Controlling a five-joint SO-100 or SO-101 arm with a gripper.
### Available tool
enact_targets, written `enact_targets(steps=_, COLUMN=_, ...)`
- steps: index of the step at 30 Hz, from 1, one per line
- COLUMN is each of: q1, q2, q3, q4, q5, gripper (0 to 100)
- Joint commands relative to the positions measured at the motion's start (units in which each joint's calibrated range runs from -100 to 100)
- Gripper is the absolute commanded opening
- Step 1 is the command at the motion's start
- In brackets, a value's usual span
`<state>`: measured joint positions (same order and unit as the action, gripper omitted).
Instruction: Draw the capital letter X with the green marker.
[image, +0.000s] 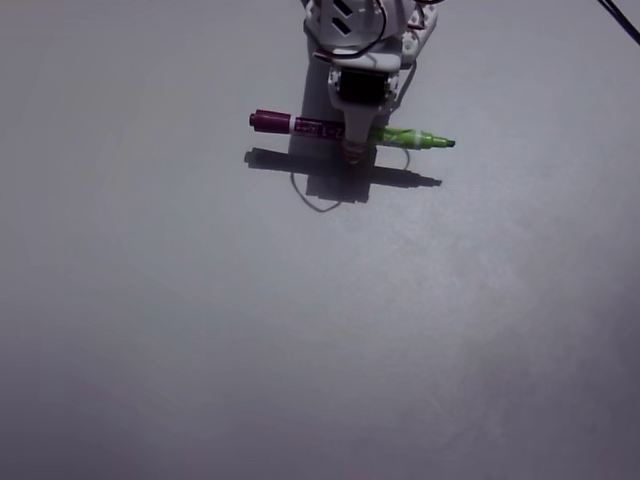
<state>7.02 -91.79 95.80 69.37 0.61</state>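
Partly cut off at the frame's top, the white two-finger gripper clamps the slim magenta-and-green marker mid-barrel. Marker lies near horizontal, green tip pointing right. Faint curves beneath are the cable's shadow.

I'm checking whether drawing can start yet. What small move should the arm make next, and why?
Probably tilt the green marker tip-down toward the table. The gripper holds it about level, its shadow lying apart below it, so the green tip seems to hang clear of the surface. Only the cable's faint curved shadow shows beside it, no clear X.
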Motion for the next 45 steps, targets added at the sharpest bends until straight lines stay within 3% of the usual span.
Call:
enact_targets(steps=1, q1=0.2, q2=0.6, q3=2.7, q4=6.7, q5=-0.8, gripper=1)
enact_targets(steps=45, q1=1.5, q2=0.6, q3=2.7, q4=7.7, q5=-0.7, gripper=1)
